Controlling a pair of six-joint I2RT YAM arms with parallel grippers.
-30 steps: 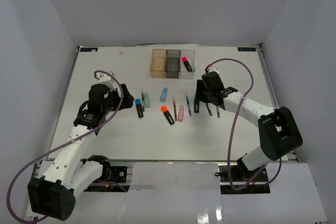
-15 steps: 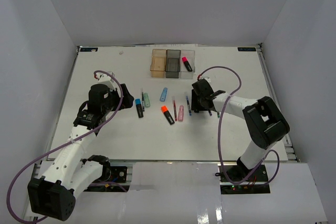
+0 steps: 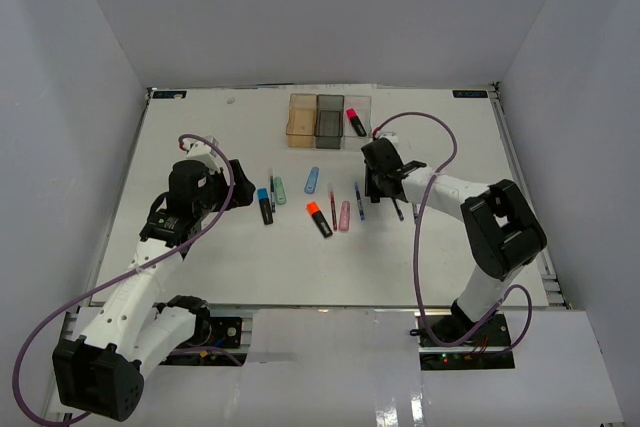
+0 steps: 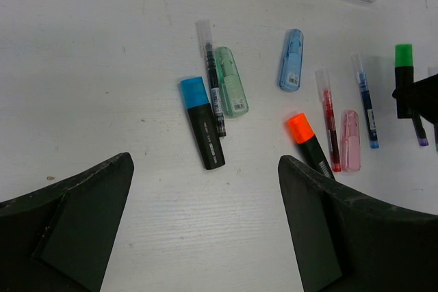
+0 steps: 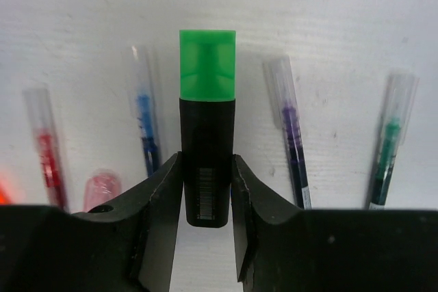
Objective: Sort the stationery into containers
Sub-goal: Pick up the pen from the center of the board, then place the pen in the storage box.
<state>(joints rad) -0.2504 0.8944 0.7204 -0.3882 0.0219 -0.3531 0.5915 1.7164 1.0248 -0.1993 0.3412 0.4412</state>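
Note:
My right gripper is shut on a black highlighter with a green cap, its cap pointing away from me, over the row of pens. In the top view the right gripper is just near of the bins. The amber bin, the grey bin and the clear bin stand in a row at the back. A pink-capped highlighter lies in the clear bin. My left gripper is open and empty, near of a blue-capped highlighter.
On the table lie a mint highlighter, a thin pen, a pale blue highlighter, an orange-capped highlighter, a red pen, a pink highlighter, a blue pen, a purple pen and a green pen.
My right gripper moved left onto the green-capped highlighter and shut on it. The left arm has not moved.

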